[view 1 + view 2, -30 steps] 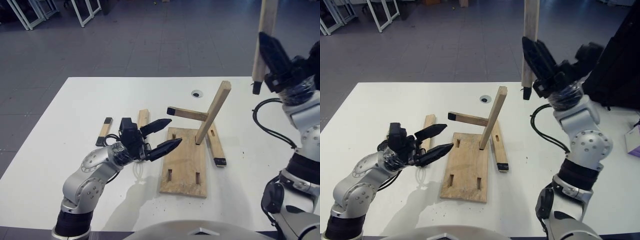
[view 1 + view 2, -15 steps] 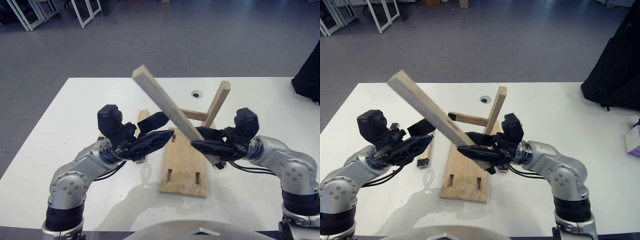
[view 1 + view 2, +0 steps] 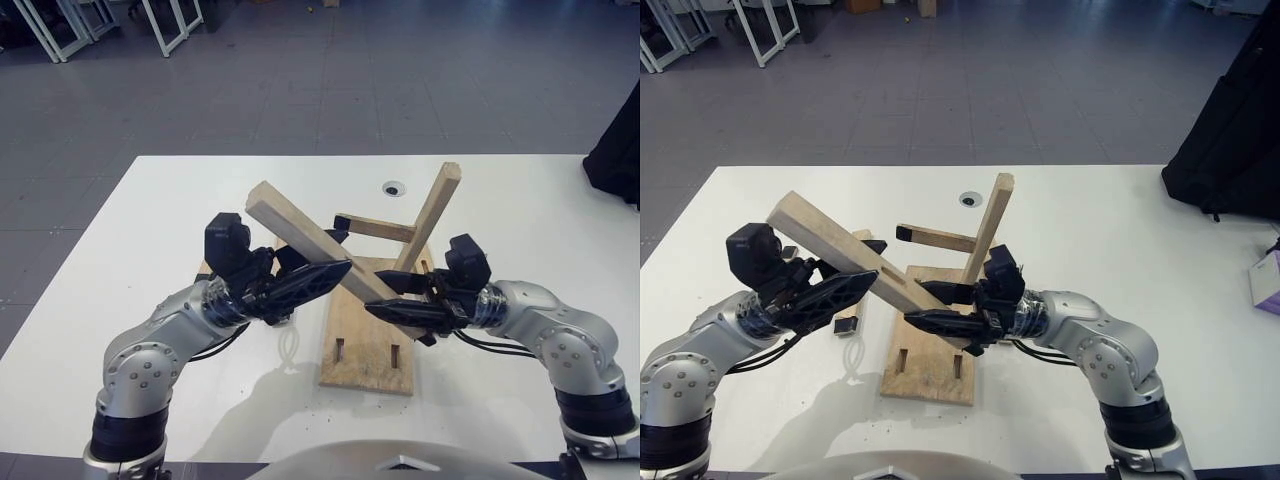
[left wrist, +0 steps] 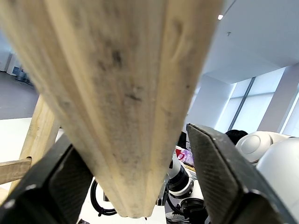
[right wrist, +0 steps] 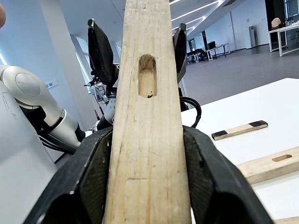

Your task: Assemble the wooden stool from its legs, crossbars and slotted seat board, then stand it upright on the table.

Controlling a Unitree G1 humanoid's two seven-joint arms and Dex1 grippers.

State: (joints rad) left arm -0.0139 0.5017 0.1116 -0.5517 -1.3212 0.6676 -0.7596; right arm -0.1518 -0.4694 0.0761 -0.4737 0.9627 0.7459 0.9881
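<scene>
Leg slanting across frame centre, just above seat board, clamped at once by left gripper and right gripper. Likely risk: uneven pulls twisting it loose, or striking upright post behind.

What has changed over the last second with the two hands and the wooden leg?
The right hand swung the loose leg down from upright at the right to a slant over the seat board. The left hand, open beside the board before, moved in and closed on it higher up. The board, its fitted leg and crossbar stayed put.
</scene>
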